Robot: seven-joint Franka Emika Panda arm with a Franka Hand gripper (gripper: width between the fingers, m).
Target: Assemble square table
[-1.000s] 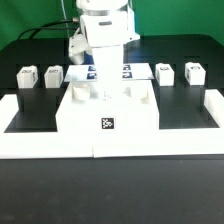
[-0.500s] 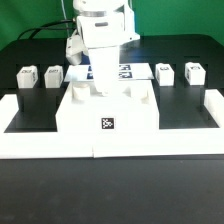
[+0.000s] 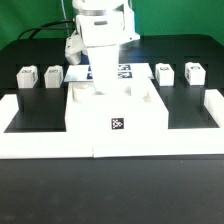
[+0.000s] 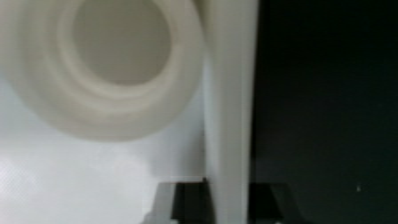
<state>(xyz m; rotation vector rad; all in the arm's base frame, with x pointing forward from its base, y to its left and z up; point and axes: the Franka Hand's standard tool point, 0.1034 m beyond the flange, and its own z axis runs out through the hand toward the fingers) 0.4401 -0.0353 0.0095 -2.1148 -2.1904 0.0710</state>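
Note:
The square table's white plate point(image 3: 115, 108) lies at the middle of the black table, its tag point(image 3: 118, 124) on the near side wall. My gripper point(image 3: 100, 88) reaches down onto the plate's far edge and is shut on that rim. In the wrist view the thin rim point(image 4: 228, 100) runs between my dark fingers point(image 4: 187, 205), with my gripper point(image 4: 231, 206) closed around it, and a round corner socket point(image 4: 116, 70) sits beside it. Two small white legs point(image 3: 27, 76) point(image 3: 52, 75) stand on the exterior view's left and two more point(image 3: 166, 73) point(image 3: 194, 72) on its right.
White border rails point(image 3: 110, 143) frame the work area along the front and both sides. The marker board point(image 3: 127, 70) lies flat behind the plate, partly hidden by the arm. Dark cables trail at the back left.
The jaws have closed from wide open onto the plate's far rim. The plate has shifted a little toward the exterior view's right.

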